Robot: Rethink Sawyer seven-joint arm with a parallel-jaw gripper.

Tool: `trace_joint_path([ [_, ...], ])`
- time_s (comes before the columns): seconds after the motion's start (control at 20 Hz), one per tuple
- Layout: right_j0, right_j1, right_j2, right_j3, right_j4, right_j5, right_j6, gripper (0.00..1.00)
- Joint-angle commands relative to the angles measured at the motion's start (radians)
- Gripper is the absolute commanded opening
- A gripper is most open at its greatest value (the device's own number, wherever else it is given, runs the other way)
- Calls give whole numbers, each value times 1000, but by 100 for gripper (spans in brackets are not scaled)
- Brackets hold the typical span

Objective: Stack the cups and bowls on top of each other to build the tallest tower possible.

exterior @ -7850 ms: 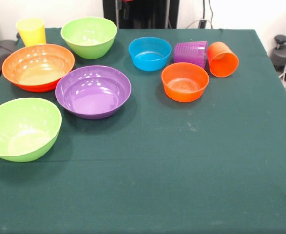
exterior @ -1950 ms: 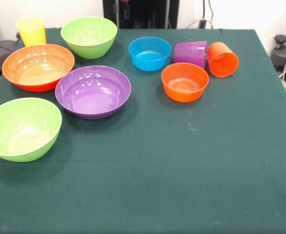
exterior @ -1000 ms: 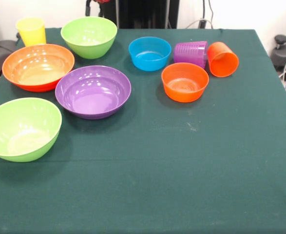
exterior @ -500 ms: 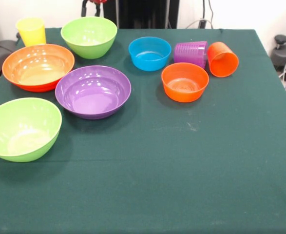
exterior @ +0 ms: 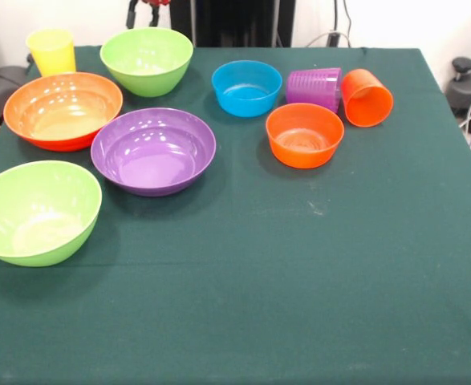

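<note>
Only the tip of my gripper (exterior: 148,11) shows at the top edge, above and behind the far lime green bowl (exterior: 147,60). A yellow cup (exterior: 50,50) stands upright at the far left. A large orange bowl (exterior: 62,110), a purple bowl (exterior: 153,150) and a second lime green bowl (exterior: 36,211) sit on the left. A small blue bowl (exterior: 246,87) and a small orange bowl (exterior: 304,135) sit in the middle. The ribbed purple cup (exterior: 314,87) and the orange cup (exterior: 367,98) lie on their sides next to each other. The pink bowl is out of view.
A dark green cloth (exterior: 299,281) covers the table. The robot's black pedestal (exterior: 235,20) stands behind the far edge. A black object with cables (exterior: 469,88) sits off the table's right side.
The gripper's tip has shifted left, toward the far lime green bowl. The cups and bowls have not moved.
</note>
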Motion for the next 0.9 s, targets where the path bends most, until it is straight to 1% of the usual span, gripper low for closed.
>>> trace_joint_path([
  [0.05, 24, 131, 118, 181, 22, -89, 104, 100],
  [0.6, 25, 99, 175, 252, 48, -29, 142, 100],
  [0.9, 23, 114, 207, 282, 61, 23, 153, 100],
])
